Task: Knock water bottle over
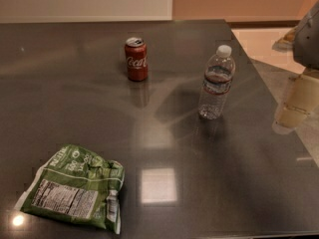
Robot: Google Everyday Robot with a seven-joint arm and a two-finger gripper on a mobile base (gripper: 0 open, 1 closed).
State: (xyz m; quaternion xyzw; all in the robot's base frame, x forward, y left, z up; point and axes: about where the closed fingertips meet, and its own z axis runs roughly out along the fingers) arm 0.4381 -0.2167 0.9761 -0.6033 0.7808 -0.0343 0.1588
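1. Your claw (pixel 295 102) sits at the far right of your camera view, about mid-height, and the frame's edge cuts part of it off.
2. It shows as a pale, cream-coloured block with a rounded lower-left end, hanging downward and leaning slightly left.
3. Directly above the claw, and joined to it, is a darker grey rounded arm link (pixel 309 36), also cut by the right edge.
4. Up from the claw, that link runs out towards the top right corner.
5. The claw's lower-left end overlaps the right edge of the bench (pixel 75 108); you cannot tell whether it touches.
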